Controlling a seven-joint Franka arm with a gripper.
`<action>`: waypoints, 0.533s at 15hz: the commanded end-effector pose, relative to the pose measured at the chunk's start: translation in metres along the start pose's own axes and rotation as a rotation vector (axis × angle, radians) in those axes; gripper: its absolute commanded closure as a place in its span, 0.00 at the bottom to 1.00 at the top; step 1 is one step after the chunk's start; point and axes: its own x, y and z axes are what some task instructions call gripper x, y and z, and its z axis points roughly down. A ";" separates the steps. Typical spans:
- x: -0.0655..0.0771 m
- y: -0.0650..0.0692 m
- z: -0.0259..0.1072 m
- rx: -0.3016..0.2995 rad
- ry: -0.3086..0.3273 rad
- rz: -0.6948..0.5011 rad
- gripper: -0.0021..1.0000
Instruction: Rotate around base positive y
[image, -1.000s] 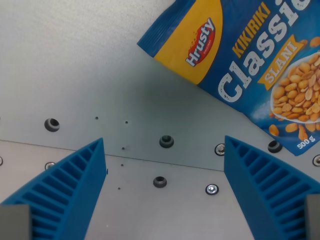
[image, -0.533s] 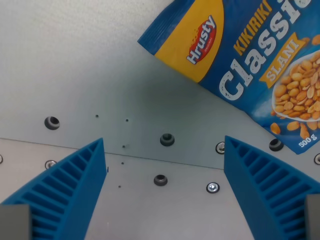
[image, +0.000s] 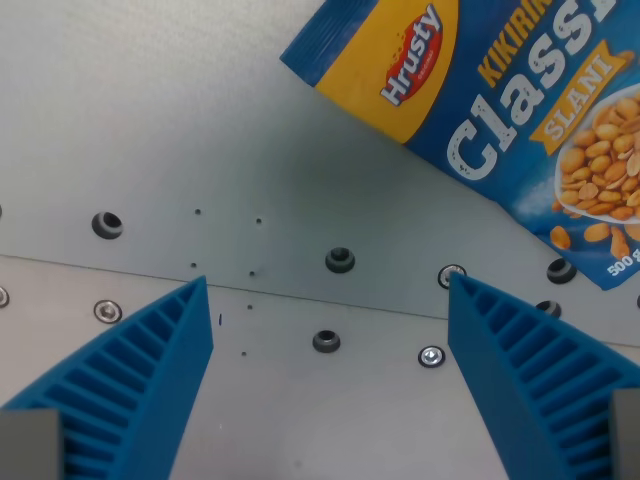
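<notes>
A blue and yellow bag of Hrusty Kikiriki Classic peanuts (image: 500, 130) lies flat on the grey metal table (image: 180, 120) at the wrist view's upper right, partly cut off by the frame. My gripper (image: 330, 375) is open, with nothing between its two blue ribbed fingers (image: 130, 390), which show at the bottom left and bottom right. It hovers above bare table, short of the bag's near corner.
The table is two metal plates joined along a seam (image: 300, 300), with several bolt holes (image: 340, 261) and screws (image: 431, 355) near it.
The whole scene has shifted up and slightly right in the view, so the camera has moved. The bag and the open fingers keep their state.
</notes>
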 end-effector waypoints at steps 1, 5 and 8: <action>0.006 0.002 -0.007 0.030 -0.173 0.000 0.00; 0.006 0.002 -0.007 0.040 -0.225 0.001 0.00; 0.006 0.002 -0.007 0.048 -0.264 0.001 0.00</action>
